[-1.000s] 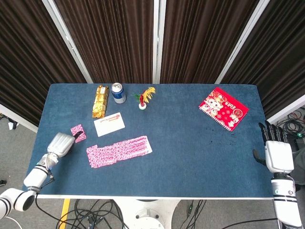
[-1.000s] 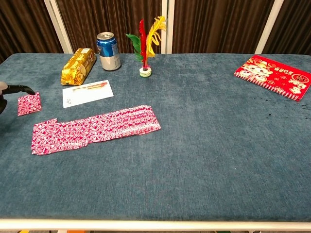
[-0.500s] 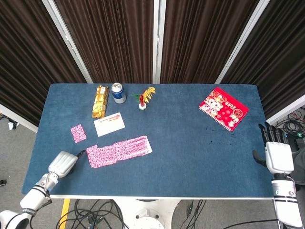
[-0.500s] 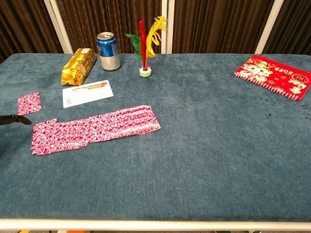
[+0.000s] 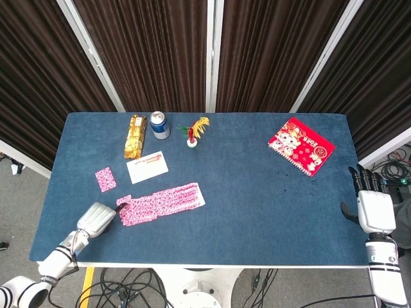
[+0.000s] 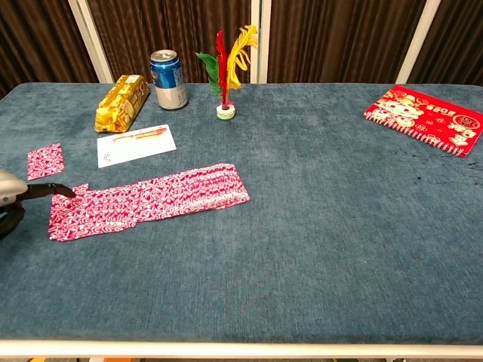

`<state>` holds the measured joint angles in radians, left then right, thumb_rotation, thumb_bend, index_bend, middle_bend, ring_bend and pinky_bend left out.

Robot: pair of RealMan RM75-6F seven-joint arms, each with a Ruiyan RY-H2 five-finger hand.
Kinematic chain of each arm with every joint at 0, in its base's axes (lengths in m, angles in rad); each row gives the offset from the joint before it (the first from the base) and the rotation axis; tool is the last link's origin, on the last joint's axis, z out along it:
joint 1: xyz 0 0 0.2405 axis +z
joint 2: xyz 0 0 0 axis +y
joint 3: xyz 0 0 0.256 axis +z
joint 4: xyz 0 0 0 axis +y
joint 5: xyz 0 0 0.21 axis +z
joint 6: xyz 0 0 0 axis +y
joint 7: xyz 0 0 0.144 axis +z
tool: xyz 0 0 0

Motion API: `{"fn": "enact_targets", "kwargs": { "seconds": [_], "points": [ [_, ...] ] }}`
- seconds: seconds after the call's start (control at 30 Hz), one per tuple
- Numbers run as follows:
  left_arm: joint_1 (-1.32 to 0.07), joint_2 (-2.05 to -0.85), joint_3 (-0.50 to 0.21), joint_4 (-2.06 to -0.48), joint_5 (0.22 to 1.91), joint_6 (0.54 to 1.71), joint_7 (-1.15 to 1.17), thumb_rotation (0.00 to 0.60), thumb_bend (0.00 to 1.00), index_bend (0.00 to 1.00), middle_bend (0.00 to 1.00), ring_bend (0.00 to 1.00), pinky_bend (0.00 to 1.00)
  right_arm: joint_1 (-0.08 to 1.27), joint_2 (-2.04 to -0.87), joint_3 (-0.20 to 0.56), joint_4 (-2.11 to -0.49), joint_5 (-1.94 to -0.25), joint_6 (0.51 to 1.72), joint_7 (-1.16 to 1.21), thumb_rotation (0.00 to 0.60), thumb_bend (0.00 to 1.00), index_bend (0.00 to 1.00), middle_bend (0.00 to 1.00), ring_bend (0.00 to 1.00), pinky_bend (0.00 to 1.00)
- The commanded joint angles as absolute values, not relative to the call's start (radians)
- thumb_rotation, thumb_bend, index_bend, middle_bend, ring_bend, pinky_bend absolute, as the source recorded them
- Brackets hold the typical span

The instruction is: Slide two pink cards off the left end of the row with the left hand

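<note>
I see my left hand (image 5: 96,219) at the row of pink cards (image 5: 160,203), one fingertip (image 6: 66,191) touching its left end; it holds nothing, other fingers unclear. One pink card (image 5: 105,179) lies apart, farther back.

Ahead of the left hand (image 5: 96,219), its dark fingertips (image 6: 64,189) touch the left end of the row of pink cards (image 5: 160,203), which bars the way rightward. Beyond the fingertips, well apart, lies a single pink card (image 5: 104,179), with bare blue table (image 5: 257,212) between (open passage there). Farther beyond, a white card (image 5: 147,167), gold packet (image 5: 135,136) and can (image 5: 159,124) crowd the back.
</note>
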<state>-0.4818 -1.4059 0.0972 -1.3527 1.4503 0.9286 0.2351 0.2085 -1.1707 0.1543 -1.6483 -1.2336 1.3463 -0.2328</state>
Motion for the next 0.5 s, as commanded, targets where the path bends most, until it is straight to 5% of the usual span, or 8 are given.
{"fn": "enact_targets", "kwargs": {
  "seconds": [0.03, 0.5],
  "points": [
    [-0.488, -1.409, 0.096, -1.348, 1.443, 0.914, 0.241, 0.600, 0.81, 0.10, 0.85, 0.83, 0.82, 0.208, -1.170, 0.156, -1.647, -1.231, 1.347, -0.231, 0.600, 0.24, 0.00, 0.00, 0.00, 0.00],
    [-0.467, -1.380, 0.111, -1.357, 1.397, 0.895, 0.265, 0.600, 0.81, 0.11, 0.85, 0.83, 0.82, 0.208, -1.174, 0.152, -1.642, -1.235, 1.342, -0.225, 0.600, 0.24, 0.00, 0.00, 0.00, 0.00]
  ]
}}
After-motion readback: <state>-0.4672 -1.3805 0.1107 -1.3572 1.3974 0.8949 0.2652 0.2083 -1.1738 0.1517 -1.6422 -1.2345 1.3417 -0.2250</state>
